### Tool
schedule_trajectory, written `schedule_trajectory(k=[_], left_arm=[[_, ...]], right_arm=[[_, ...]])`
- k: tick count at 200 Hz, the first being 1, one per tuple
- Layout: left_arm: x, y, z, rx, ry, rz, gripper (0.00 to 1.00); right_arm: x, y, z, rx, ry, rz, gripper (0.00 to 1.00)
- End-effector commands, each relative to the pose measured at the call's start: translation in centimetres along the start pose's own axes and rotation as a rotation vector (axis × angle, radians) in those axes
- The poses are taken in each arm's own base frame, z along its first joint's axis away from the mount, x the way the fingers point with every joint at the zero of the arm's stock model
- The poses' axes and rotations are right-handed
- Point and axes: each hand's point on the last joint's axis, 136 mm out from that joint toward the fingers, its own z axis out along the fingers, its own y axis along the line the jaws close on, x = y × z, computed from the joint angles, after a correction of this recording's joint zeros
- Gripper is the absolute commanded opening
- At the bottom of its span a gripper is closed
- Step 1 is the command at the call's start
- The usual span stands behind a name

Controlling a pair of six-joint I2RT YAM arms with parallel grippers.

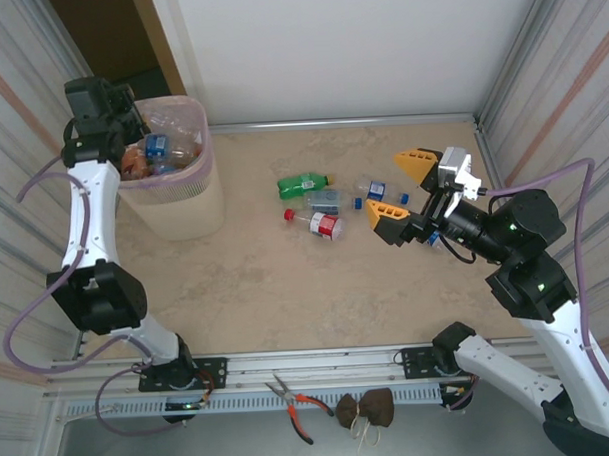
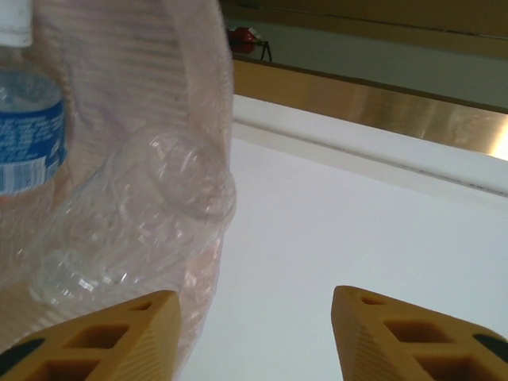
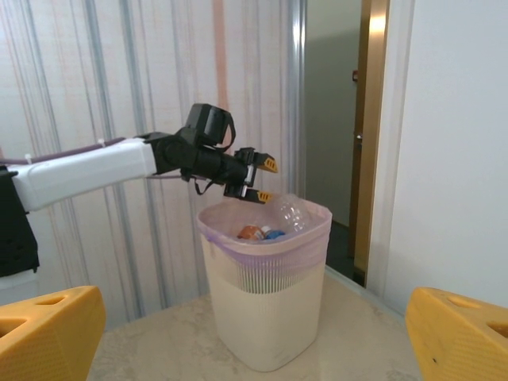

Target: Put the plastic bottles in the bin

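Holding the left gripper [image 3: 266, 181] just above the rim of the bin [image 3: 266, 317], at the centre of the right wrist view, jaws standing apart with nothing between them. Looking past its yellow fingers [image 2: 95, 341] at the bottom of the left wrist view toward a clear bottle [image 2: 135, 222] resting in the bin against the pink liner, with a blue-labelled bottle [image 2: 28, 127] at the upper left edge. Poising the right gripper [image 1: 403, 193] at the right of the top view, jaws spread wide and gripping nothing. Leaving loose bottles lying on the table [image 1: 257, 290] near the centre of the top view: a green bottle [image 1: 305, 185], a red-capped bottle [image 1: 319, 224] with a red label just below it, and a blue-capped bottle [image 1: 375, 190] just beside the right gripper's lower finger. Showing the bin at the upper left of the top view, holding several bottles already.
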Motion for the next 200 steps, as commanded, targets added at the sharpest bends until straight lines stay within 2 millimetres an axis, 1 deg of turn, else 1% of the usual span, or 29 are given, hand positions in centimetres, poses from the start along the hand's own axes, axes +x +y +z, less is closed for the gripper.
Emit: schedule_trajectory(k=[1, 18, 29, 42, 54, 73, 87, 106, 121, 149, 180, 200], left_arm=[[-0.4, -2.1, 0.1, 0.055, 0.021, 0.083, 0.46], [-1.0, -2.8, 0.3, 0.075, 0.024, 0.116, 0.40], [-1.8, -2.9, 0.4, 0.066, 0.014, 0.139, 0.38], [-2.4, -2.8, 0.6, 0.052, 0.001, 0.157, 0.36], [-2.9, -2.2, 1.0, 0.027, -0.001, 0.156, 0.35], [-3.0, -1.5, 2.2, 0.012, 0.022, 0.141, 0.35], [-2.7, -1.1, 3.5, 0.001, 0.059, 0.139, 0.35], [-1.5, -0.9, 5.2, -0.007, 0.132, 0.148, 0.34], [0.0, -1.0, 6.2, 0.002, 0.186, 0.168, 0.34], [2.9, -2.1, 6.3, 0.045, 0.244, 0.255, 0.34], [5.7, -1.5, 6.6, 0.042, 0.310, 0.304, 0.34], [7.1, -0.7, 6.6, 0.025, 0.331, 0.328, 0.34]], right_arm=[[-1.1, 0.4, 0.0, -0.015, -0.030, -0.006, 0.96], [-1.0, 0.3, -0.1, -0.012, -0.028, -0.006, 0.96], [-1.0, 0.3, -0.1, -0.009, -0.028, -0.006, 0.96], [-1.0, 0.3, -0.1, -0.007, -0.028, -0.008, 0.96], [-1.0, 0.2, 0.0, -0.007, -0.027, -0.008, 0.96], [-1.0, 0.3, 0.1, -0.012, -0.026, -0.008, 0.96], [-1.0, 0.3, 0.1, -0.012, -0.027, -0.008, 0.96], [-1.0, 0.3, 0.1, -0.013, -0.025, -0.008, 0.96], [-0.9, 0.3, 0.1, -0.013, -0.026, -0.007, 0.96], [-0.8, 0.2, 0.0, -0.006, -0.025, -0.003, 0.96], [-0.9, 0.3, -0.2, -0.005, -0.025, -0.004, 0.96], [-0.8, 0.3, -0.3, -0.004, -0.025, -0.005, 0.96]])
